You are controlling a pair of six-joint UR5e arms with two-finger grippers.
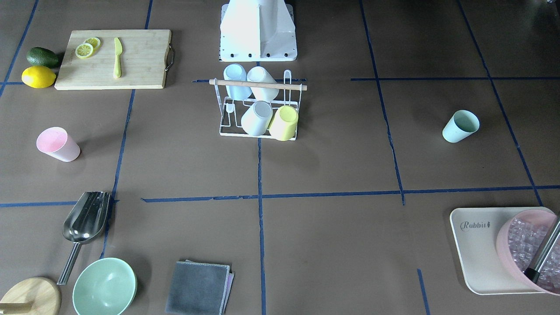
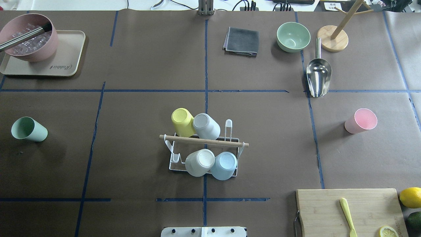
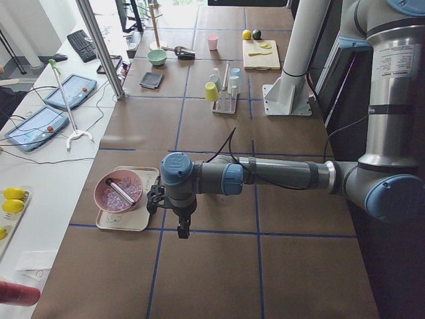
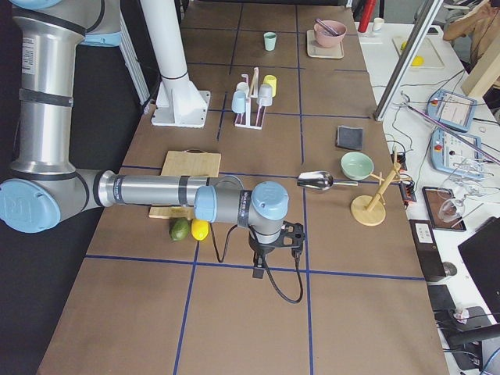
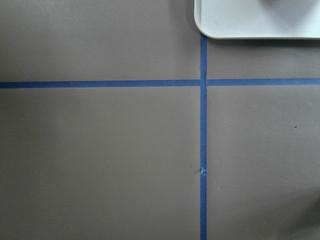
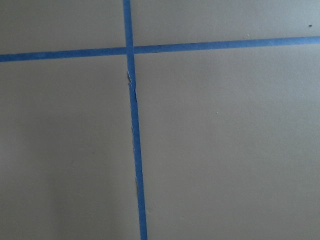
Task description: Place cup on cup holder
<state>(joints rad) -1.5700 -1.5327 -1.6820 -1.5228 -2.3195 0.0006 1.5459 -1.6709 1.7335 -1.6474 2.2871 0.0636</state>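
Observation:
The cup holder (image 1: 258, 85), a white wire rack with a wooden rod on top, stands mid-table near the robot base; it also shows in the overhead view (image 2: 204, 141). Several cups hang upside down on its prongs. A pink cup (image 1: 58, 144) (image 2: 360, 120) stands upright on the robot's right. A mint green cup (image 1: 460, 126) (image 2: 29, 129) stands upright on the robot's left. My left gripper (image 3: 182, 229) and my right gripper (image 4: 258, 269) hang over bare table at the ends. I cannot tell whether they are open or shut.
A cutting board (image 1: 113, 59) with a knife and lemon slices, a lemon (image 1: 38, 77) and an avocado (image 1: 42, 57) lie near the right arm's side. A metal scoop (image 1: 85, 216), green bowl (image 1: 104, 286), grey cloth (image 1: 199, 288) and a tray (image 1: 474, 245) with a pink ice bowl line the far edge.

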